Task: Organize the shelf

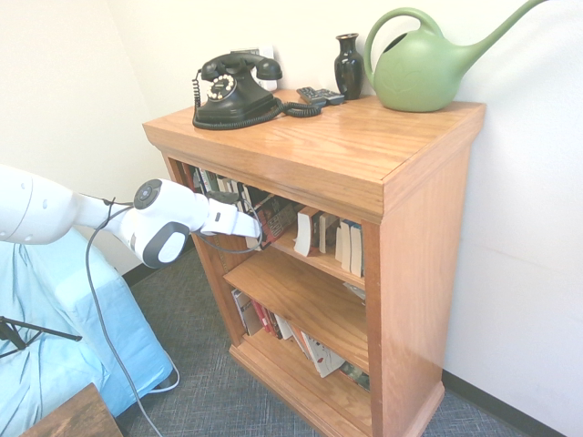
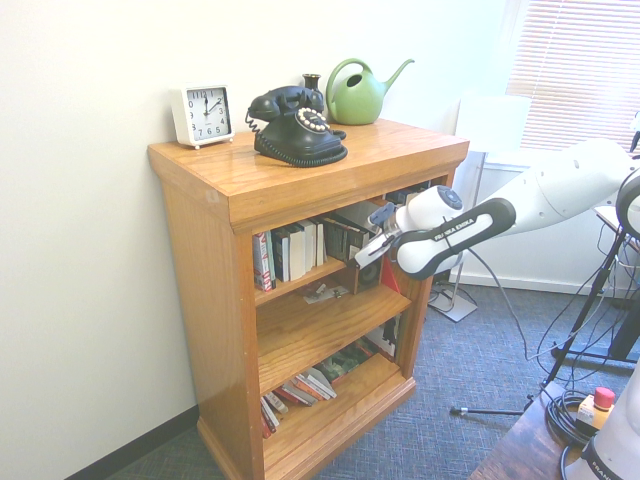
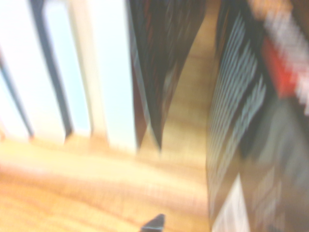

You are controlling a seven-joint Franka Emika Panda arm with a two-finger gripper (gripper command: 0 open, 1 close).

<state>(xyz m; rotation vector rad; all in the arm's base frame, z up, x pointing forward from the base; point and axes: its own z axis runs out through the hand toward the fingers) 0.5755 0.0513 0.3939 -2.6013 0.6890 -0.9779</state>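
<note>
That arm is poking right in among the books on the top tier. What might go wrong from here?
1. The gripper sits beside a leaning dark book; a nudge could tip it over or push it off the shelf.
2. The arm could bump the overhanging top and jolt the telephone.
3. The wrist view is blurred, so aiming is uncertain.

A carpeted office-like room: oak shelf [image 1: 401, 237] of books, rotary telephone [image 1: 239, 91], window blinds [image 2: 580, 70].
</note>
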